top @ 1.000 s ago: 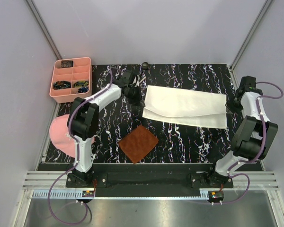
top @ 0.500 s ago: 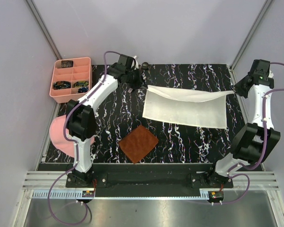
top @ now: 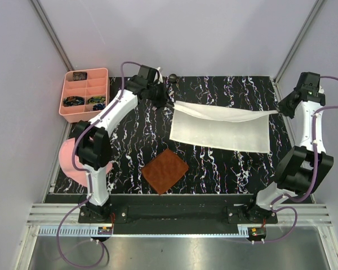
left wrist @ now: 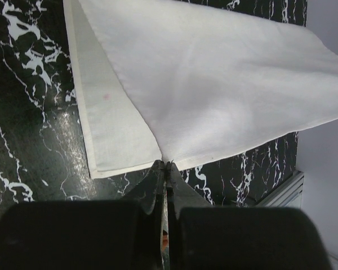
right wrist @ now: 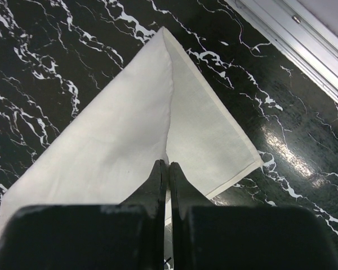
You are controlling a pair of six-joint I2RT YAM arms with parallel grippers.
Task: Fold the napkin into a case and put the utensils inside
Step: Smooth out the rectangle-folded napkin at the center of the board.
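On black white-veined desk (top: 214,163), slung between left gripper (top: 168,101) and right gripper (top: 280,108): large cream-white cloth napkin (top: 222,132), lower layer flat beneath, upper layer raised. Near side of left gripper: brown textured square mat (top: 165,170). Left gripper (left wrist: 164,164) pinching napkin's left corner, right gripper (right wrist: 168,163) pinching right corner.

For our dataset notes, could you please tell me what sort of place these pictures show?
Most likely a lab robot test cell: plain pale walls on metal framing, two arms bolted to a slotted rail, and staged props, a napkin on a marbled black tabletop and a pink tray.
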